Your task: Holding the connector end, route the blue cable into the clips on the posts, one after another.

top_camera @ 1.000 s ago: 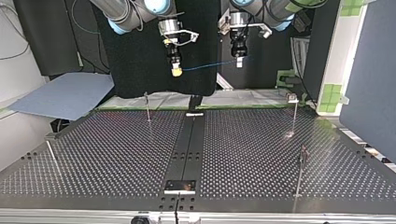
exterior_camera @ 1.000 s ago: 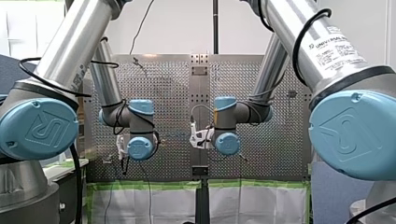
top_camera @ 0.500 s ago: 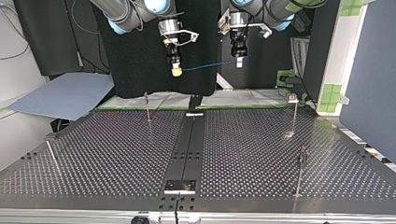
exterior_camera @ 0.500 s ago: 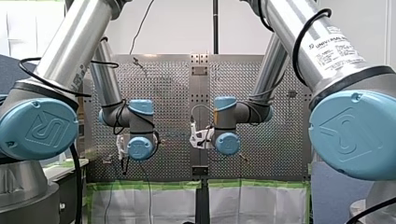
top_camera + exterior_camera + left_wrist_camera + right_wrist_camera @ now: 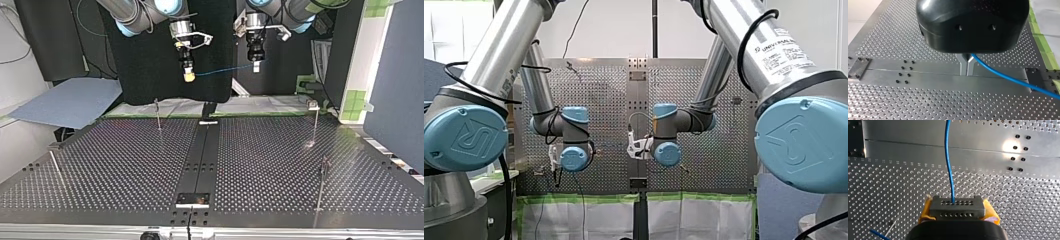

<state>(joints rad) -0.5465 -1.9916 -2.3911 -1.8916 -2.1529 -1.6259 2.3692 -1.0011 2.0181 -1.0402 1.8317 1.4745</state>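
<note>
Left gripper: my left gripper (image 5: 967, 71), black body with metal fingers, pinched shut on the blue cable (image 5: 1008, 75), which leaves sideways from between the fingers.
Right gripper: my right gripper (image 5: 957, 213) has its yellow pads clamped on the grey connector (image 5: 957, 206); the cable runs straight ahead out of it.
Cable position: in the top view it is strung in the air between the two grippers, over the far edge of the perforated table (image 5: 125, 165), well apart from every post.
Posts: far-left post (image 5: 158, 114) below my right gripper; far-right post (image 5: 316, 122); near-right post (image 5: 321, 185); near-left post (image 5: 56, 170), leaning.
Surroundings: dark centre strip (image 5: 200, 155) down the table; blue sheet (image 5: 65, 102) off the table at the top view's left.
</note>
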